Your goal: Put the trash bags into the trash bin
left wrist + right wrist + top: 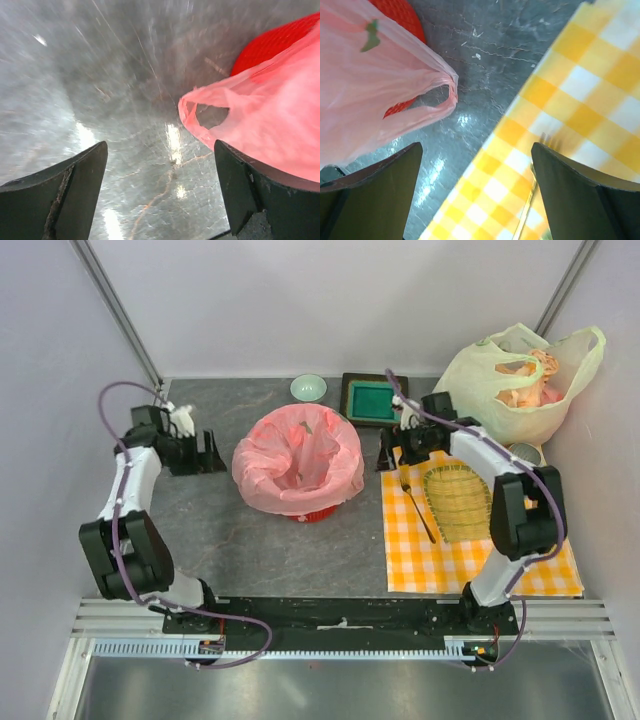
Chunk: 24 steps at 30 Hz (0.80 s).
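Grey marbled worktop (pixel 220 540): round red plastic mesh wastebasket (pixel 312 512) at centre; small pale green bowl (pixel 308 387) and dark-framed green tray (pixel 373 400) behind; yellow-checked cloth (pixel 420 555) at right; large pale yellow-green plastic bag (pixel 500 390) in the far right corner.

The right pincer (pixel 476 150), fingers spread and empty, over the grey worktop (pixel 485 45); left, pink trash bag (pixel 375 95) draped over red mesh trash bin (pixel 400 15), loop handle (pixel 451 87) hanging free; right, yellow-and-white checked cloth (pixel 580 85).

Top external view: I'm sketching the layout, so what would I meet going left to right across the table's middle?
Left arm → pink trash bag, draped over the red bin → woven basket on the checked cloth.
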{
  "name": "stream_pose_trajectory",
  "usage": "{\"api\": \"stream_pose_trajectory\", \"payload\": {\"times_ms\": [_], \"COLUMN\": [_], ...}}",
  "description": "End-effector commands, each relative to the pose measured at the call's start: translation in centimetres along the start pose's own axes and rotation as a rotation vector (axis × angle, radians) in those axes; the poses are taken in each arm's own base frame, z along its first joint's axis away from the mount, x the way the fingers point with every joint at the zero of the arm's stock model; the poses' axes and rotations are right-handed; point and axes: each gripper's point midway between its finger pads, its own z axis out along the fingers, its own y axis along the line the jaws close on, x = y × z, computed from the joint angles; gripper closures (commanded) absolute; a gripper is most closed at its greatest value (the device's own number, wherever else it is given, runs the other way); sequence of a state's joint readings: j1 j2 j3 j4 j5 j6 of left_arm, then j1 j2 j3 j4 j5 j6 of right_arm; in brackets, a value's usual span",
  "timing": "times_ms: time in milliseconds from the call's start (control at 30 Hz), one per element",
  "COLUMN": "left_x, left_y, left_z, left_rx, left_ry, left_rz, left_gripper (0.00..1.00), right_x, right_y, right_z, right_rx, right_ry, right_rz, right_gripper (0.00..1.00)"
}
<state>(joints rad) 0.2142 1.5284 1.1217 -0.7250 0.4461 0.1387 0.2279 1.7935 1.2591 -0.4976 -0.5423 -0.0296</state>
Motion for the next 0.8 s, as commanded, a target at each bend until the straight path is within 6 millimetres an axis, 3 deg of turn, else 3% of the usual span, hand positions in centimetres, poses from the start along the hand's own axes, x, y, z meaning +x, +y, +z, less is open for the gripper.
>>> {"api": "stream_pose_trajectory", "payload": {"times_ms": [0, 133, 200, 267, 300, 333, 367, 400, 433, 467, 500, 567, 633, 767], "left_x": [-5.0, -6.9, -7.3, -7.7, -7.0, -6.5, -6.2, -3.2, -3.0, -2.6, -0.8, -0.4, -1.1, -2.1], "left_y": [-0.8, -3.2, -5.0, -6.2, -6.9, -7.4, -7.9, -8.8, -8.8, -8.8, -9.2, -9.3, -9.9, -10.6], "left_z": [-7.6, -12.9, -15.2, -16.2, -16.4, -16.5, -16.8, -16.2, -15.2, -14.9, -14.5, -13.6, -13.3, -11.1], "left_rx": [0.051, 0.122, 0.133, 0.146, 0.172, 0.180, 0.196, 0.286, 0.343, 0.374, 0.444, 0.513, 0.552, 0.621], "left_ry": [-0.232, -0.395, -0.460, -0.518, -0.529, -0.535, -0.533, -0.448, -0.444, -0.431, -0.378, -0.399, -0.461, -0.468], "left_rz": [0.152, 0.362, 0.462, 0.562, 0.611, 0.761, 0.838, 0.836, 0.956, 0.978, 0.947, 1.065, 1.079, 1.089], "left_gripper": [0.06, 0.05, 0.05, 0.05, 0.04, 0.01, 0.01, 0.01, 0.02, 0.03, 0.06, 0.07, 0.08, 0.11], "right_x": [-3.1, -5.3, -6.6, -7.9, -8.1, -7.7, -7.5, -7.0, -6.4, -6.1, -5.6, -5.0, -5.0, -5.6], "right_y": [1.7, 3.1, 5.2, 6.8, 7.5, 8.1, 8.1, 8.5, 8.6, 8.3, 8.7, 9.0, 9.7, 11.0], "right_z": [-6.3, -11.0, -13.6, -15.5, -16.0, -16.3, -16.4, -16.3, -16.0, -15.2, -14.6, -13.4, -12.2, -10.0], "right_rx": [0.012, 0.042, 0.019, 0.013, -0.014, -0.038, -0.047, -0.079, -0.096, -0.105, -0.133, -0.176, -0.210, -0.253], "right_ry": [-0.119, -0.247, -0.326, -0.379, -0.389, -0.370, -0.352, -0.329, -0.300, -0.271, -0.248, -0.216, -0.211, -0.234], "right_rz": [-0.127, -0.303, -0.412, -0.516, -0.561, -0.601, -0.749, -0.794, -0.820, -0.865, -0.908, -0.940, -1.015, -1.062], "right_gripper": [0.02, 0.02, 0.02, 0.02, 0.02, 0.02, 0.02, 0.02, 0.02, 0.02, 0.02, 0.02, 0.02, 0.02]}}
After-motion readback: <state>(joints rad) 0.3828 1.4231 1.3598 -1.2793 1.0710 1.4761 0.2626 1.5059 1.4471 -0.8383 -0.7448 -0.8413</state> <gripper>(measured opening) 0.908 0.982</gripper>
